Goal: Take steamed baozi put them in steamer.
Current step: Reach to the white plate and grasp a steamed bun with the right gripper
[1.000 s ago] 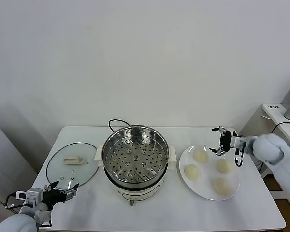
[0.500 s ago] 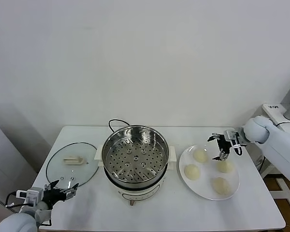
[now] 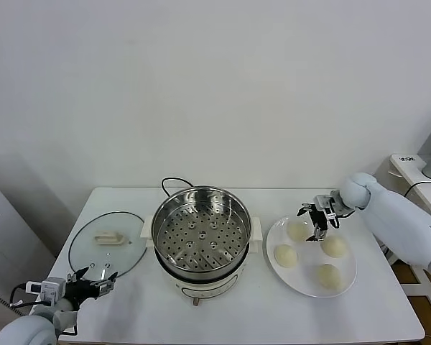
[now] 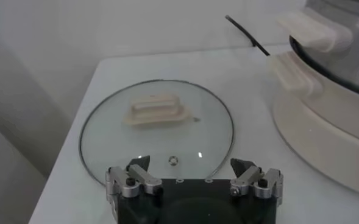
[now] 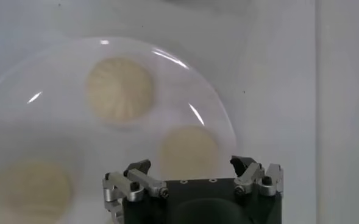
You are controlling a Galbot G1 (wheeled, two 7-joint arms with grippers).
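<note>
Four cream-white baozi lie on a white plate (image 3: 345, 287): far left (image 3: 297, 231), near left (image 3: 285, 255), far right (image 3: 334, 246), near right (image 3: 329, 275). The steel steamer (image 3: 201, 231) stands at the table's middle, with nothing on its perforated tray. My right gripper (image 3: 314, 220) is open and empty, just above the far left baozi. In the right wrist view this gripper (image 5: 191, 165) has one baozi (image 5: 190, 151) right in front of its jaws, and two others (image 5: 119, 90) (image 5: 24, 189) lie farther off. My left gripper (image 3: 92, 285) is open and parked at the table's front left.
The glass lid (image 3: 108, 248) with a cream handle lies flat left of the steamer, also in the left wrist view (image 4: 158, 131) ahead of the left gripper (image 4: 194, 173). The steamer's white base (image 4: 325, 122) stands under it and the black cord (image 3: 169, 183) lies behind it. A side table (image 3: 416, 169) is at far right.
My right gripper has moved down to above the far left baozi, and has turned. The left arm has stayed put.
</note>
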